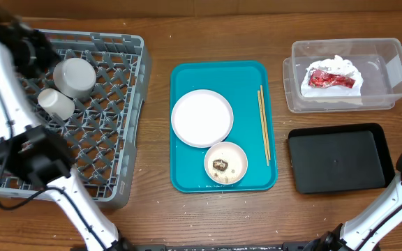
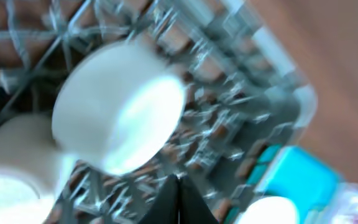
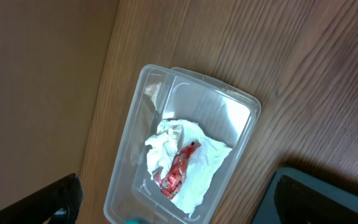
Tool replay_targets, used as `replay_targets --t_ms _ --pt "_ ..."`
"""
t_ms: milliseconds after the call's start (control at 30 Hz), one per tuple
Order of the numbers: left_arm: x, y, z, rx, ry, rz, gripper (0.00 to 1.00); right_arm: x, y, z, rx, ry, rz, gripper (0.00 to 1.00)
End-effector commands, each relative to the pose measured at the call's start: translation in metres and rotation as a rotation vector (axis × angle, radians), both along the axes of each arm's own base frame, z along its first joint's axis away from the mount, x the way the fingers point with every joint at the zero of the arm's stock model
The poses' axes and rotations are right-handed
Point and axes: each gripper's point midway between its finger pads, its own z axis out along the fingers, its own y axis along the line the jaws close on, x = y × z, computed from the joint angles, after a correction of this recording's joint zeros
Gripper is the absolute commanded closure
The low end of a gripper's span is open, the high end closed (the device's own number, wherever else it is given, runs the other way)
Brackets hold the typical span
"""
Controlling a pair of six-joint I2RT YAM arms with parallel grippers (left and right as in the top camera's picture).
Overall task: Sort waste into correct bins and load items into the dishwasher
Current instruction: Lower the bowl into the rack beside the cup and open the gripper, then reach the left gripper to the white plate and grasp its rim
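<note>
Black-fingered left pincer point(image 2: 179, 199) is closed with nothing in it (wrist view blurred); its arm reaches over the far middle of the grey rack point(image 1: 110, 139). Rack contents: one cup point(image 1: 56, 103), one larger white dish point(image 1: 75, 75). Right pincer point(image 3: 185, 214) stands wide open to the right of the clear tub point(image 3: 241, 124), which holds one napkin point(image 3: 166, 149) and one red wrapper point(image 3: 176, 171). Teal tray point(image 1: 187, 77): one plate point(image 1: 202, 118), one small dish point(image 1: 225, 162), one pair of chopsticks point(image 1: 263, 125). One black tray point(image 1: 337, 157) lies on the desk point(image 1: 159, 42).

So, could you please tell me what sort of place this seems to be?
Likely a lab tabletop staged as a dish-clearing station, not a real kitchen: a grey dish rack on a wooden table, a teal tray, and a clear tub holding a crumpled napkin.
</note>
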Motion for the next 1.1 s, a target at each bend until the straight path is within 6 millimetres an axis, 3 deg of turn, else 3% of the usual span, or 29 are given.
replay_targets --t_ms 0,100,300,533,633,767,800,900,967,1033,1067 --pt "-0.018 0.015 -0.024 0.325 0.197 -0.003 0.96 -0.002 0.000 0.012 -0.021 -0.028 0.001 0.00" --pt "-0.024 0.007 -0.039 0.367 0.266 -0.018 0.96 -0.002 0.000 0.012 -0.021 -0.028 0.001 0.00" --pt "-0.021 0.016 -0.069 0.405 0.299 0.010 0.96 -0.002 0.000 0.012 -0.021 -0.028 0.001 0.00" --pt "-0.006 0.046 -0.066 0.455 0.221 0.069 0.96 -0.002 0.000 0.012 -0.021 -0.028 0.001 0.00" --pt "0.000 0.049 -0.056 0.454 0.187 0.113 0.96 -0.002 0.000 0.012 -0.021 -0.028 0.001 0.00" --pt "0.001 0.045 -0.032 0.427 0.149 0.150 0.96 -0.002 0.000 0.012 -0.021 -0.027 0.001 0.00" --pt "0.002 0.036 -0.010 0.388 0.103 0.136 0.96 -0.002 0.000 0.012 -0.021 -0.028 0.001 0.00" --pt "0.006 0.017 0.030 0.313 -0.002 0.105 0.96 -0.002 0.000 0.012 -0.021 -0.028 0.001 0.00" --pt "0.011 -0.011 0.059 0.203 -0.100 0.045 0.96 -0.002 0.000 0.012 -0.021 -0.028 0.001 0.00" --pt "0.011 -0.050 0.086 0.044 -0.190 -0.047 0.96 -0.002 0.000 0.012 -0.021 -0.027 0.001 0.00" --pt "0.009 -0.075 0.100 -0.062 -0.231 -0.108 0.82 -0.002 0.000 0.012 -0.021 -0.028 0.001 0.00"
